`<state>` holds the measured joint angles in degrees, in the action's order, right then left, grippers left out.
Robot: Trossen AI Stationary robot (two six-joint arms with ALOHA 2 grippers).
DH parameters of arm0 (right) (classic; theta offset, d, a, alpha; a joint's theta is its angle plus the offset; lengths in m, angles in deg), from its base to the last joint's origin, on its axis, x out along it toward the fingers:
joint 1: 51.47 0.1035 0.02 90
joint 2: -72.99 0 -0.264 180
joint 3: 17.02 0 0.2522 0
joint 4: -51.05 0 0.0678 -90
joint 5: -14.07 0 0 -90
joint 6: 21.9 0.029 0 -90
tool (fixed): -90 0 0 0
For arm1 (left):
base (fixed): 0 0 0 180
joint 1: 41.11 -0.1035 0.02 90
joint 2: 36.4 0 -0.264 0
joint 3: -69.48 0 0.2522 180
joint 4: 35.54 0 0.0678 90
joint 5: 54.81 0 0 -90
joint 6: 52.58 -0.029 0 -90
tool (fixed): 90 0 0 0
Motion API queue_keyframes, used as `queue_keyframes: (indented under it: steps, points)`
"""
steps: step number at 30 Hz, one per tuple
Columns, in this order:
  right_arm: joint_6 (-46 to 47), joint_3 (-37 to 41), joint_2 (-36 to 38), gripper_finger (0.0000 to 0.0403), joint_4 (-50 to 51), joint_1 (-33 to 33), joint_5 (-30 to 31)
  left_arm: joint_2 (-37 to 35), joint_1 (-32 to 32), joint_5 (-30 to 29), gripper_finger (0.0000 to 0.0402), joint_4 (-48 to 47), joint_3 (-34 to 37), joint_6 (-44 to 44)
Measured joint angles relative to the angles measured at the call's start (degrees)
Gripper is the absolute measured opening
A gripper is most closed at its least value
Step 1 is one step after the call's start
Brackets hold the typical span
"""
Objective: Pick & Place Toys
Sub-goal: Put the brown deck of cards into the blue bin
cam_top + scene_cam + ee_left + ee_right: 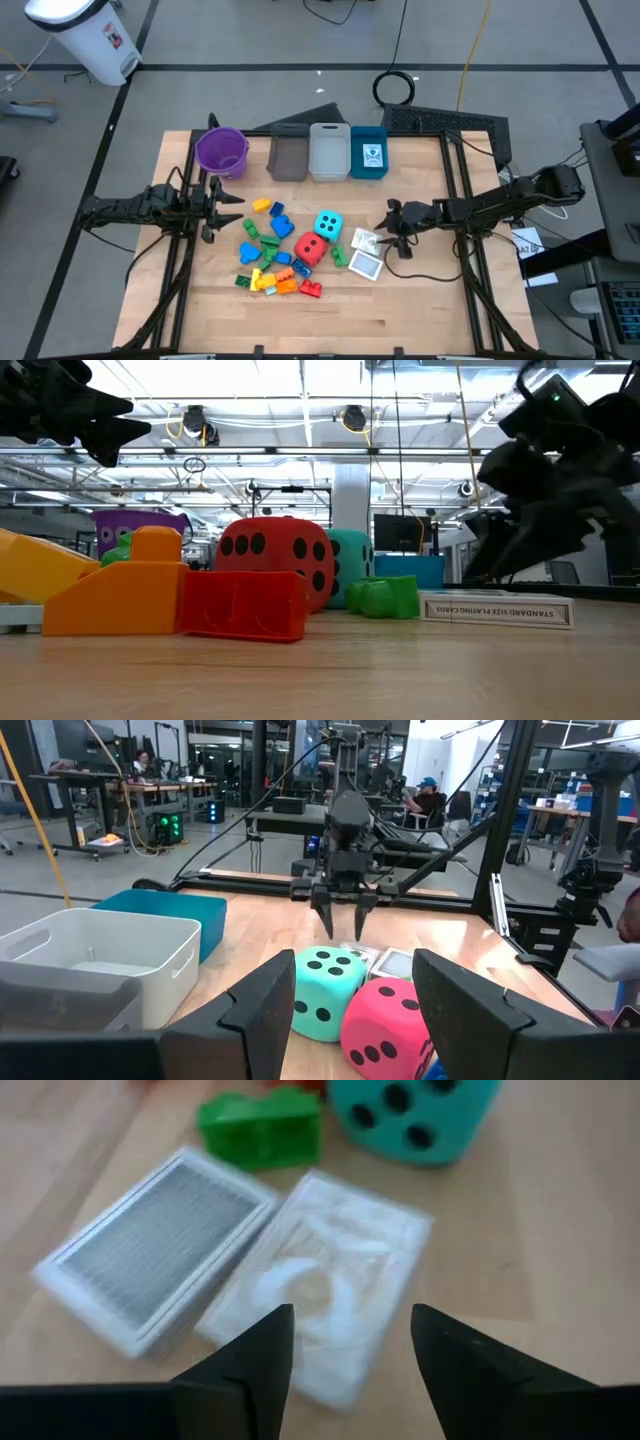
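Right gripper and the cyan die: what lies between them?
In the high view, one white flat piece lies between the right gripper and the cyan die. The right wrist view shows that gripper just above it, with the die beyond.

Grey floor (520, 40) crossed by dark lines around a wooden table (300, 320). Beyond the table, white bin (85, 38) and coiled cable (396, 88). Ceiling lamps (350, 418) overhead.
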<state>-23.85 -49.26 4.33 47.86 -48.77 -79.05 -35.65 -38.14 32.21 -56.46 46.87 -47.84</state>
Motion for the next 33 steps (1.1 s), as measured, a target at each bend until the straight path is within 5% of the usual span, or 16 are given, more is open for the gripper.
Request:
queue_keyframes:
  steps: [11,15,19,33]
  points:
    - [10.84,-2.89,-0.43,0.0247,-4.41,2.82,4.47,-0.02,0.01,0.00,0.0209,-0.04,0.01,0.00]
    - [13.41,-3.54,-2.39,0.0268,-2.17,2.67,-4.37,0.00,0.01,0.00,0.0209,-0.02,-0.01,0.00]
    - [16.19,-3.65,-2.84,0.0256,-2.27,2.06,-13.55,0.00,-0.01,0.00,0.0209,-0.04,0.01,0.00]
    - [18.29,-3.87,-9.88,0.0208,0.65,-1.44,-10.04,0.00,0.01,0.00,0.0209,-0.07,-0.01,0.00]
